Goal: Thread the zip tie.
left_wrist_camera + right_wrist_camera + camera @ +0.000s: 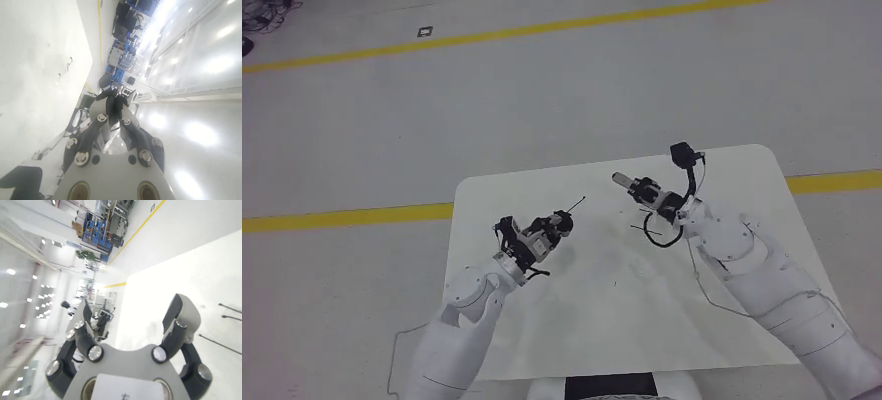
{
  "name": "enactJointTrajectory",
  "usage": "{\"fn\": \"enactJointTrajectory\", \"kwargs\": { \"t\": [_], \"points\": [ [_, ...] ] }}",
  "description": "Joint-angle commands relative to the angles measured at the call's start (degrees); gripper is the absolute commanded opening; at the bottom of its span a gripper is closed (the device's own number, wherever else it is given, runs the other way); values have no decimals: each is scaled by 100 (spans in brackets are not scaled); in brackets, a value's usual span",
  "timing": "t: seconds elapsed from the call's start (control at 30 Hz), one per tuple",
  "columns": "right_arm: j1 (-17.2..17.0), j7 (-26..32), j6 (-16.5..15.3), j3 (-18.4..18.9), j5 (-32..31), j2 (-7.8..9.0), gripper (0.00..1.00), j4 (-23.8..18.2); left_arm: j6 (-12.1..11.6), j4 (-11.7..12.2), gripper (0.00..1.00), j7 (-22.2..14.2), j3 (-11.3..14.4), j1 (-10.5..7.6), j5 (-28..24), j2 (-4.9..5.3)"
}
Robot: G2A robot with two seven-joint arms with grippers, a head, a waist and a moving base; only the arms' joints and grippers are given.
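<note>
Clamped the zip tie [576,205] tight in the left gripper [113,96].
Held right gripper [131,300] spread wide above the table [572,320], gripping nothing.

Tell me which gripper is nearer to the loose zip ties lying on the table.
Right. The right gripper hangs open close by the loose zip ties. The left gripper is farther off across the table, shut on a zip tie of its own.

The top view looks steeply down on the whole table [622,320] from above. The wrist views sit close behind the left gripper [112,95] and right gripper [130,304], rolled sideways, facing past the table's edge into the room. All three share the tabletop.
</note>
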Motion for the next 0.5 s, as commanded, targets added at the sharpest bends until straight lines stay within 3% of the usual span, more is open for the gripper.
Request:
{"fn": "enactJointTrajectory", "kwargs": {
  "t": [0.0, 0.13, 0.23, 0.47],
  "points": [
    [3, 150, -258, -61, -859, 33, 100, -22, 217, 7, 0, -122, -73, -21, -160, 20],
    [-16, 46, -760, -118, -1832, 69, 100, -35, 553, 60, 0, -490, -227, -21, -755, 45],
    [-3, -75, -1188, -164, -2606, 94, 100, -53, 599, 99, 0, -689, -274, -8, -881, 81],
    [-7, -42, -1238, -195, -2801, 100, 100, -52, 599, 118, 0, -812, -263, -37, -780, 133]
  ]
}}
